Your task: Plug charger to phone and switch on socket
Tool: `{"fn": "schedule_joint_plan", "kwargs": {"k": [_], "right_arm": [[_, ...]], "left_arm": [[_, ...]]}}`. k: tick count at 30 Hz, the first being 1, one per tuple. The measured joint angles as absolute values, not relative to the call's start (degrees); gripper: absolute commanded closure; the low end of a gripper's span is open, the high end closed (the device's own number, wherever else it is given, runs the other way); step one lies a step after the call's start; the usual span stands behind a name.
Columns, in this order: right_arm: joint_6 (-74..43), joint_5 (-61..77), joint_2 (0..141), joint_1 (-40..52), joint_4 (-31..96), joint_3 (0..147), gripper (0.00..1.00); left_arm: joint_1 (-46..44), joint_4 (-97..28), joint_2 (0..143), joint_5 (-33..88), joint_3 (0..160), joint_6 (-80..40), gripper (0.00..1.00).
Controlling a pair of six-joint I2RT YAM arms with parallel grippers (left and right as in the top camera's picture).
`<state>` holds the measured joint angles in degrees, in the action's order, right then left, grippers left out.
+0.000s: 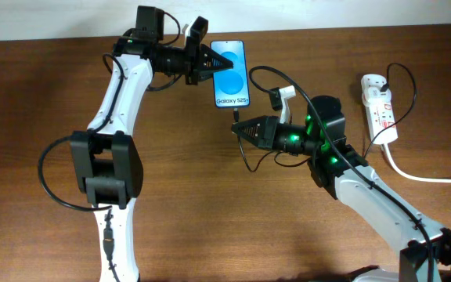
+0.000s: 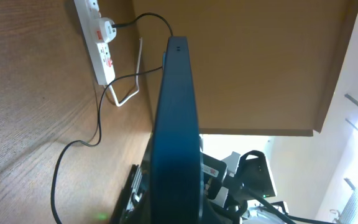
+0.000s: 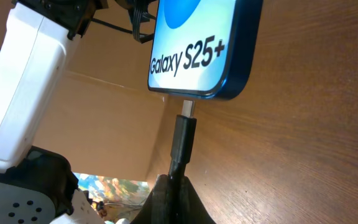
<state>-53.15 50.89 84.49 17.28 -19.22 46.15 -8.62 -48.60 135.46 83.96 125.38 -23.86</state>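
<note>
**A:** Where did the left gripper (image 1: 207,61) stand?

**B:** Its fingers were closed on the phone's long side, near its middle. The left wrist view showed the phone edge-on, running crosswise to them. The screen faced up, and the bottom end pointed toward the other gripper.

**A:** And the charger?

**B:** The right gripper (image 1: 239,128) pinched the charger (image 3: 183,134) just behind its plug, fingers shut tight round the black body. The plug stuck out sideways from the fingertips, and its metal tip met the phone's bottom edge. Bare metal showed between the black body and that edge. I judged it to be at the port but not pushed home; how deep it sat I could not tell.

**A:** How would that push go well?

**B:** Hold the plug in line with the phone's long side and press sideways to the fingers, toward the phone, with no twist. The left fingers should brace the phone against the shove. A tilt could jam the tip or twist the phone in the left fingers.

**A:** Was anything holding something?

**B:** Well off to the outer side of the right fingers lay the socket (image 1: 380,106). An outlet near its far end had an adaptor (image 2: 106,29) in it, with the thin black cable leading from there. The other outlets I could not make out, nor whether the switch was on.
</note>
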Motion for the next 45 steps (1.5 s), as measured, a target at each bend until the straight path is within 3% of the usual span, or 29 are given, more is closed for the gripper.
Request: {"fn": "schedule_joint_plan", "kwargs": {"k": [45], "right_arm": [[-53.1,50.9,84.5,17.3,-19.8,46.2,0.96]], "left_arm": [[-10.3,-48.5,135.5,83.1,125.4,-24.3,1.00]]}}
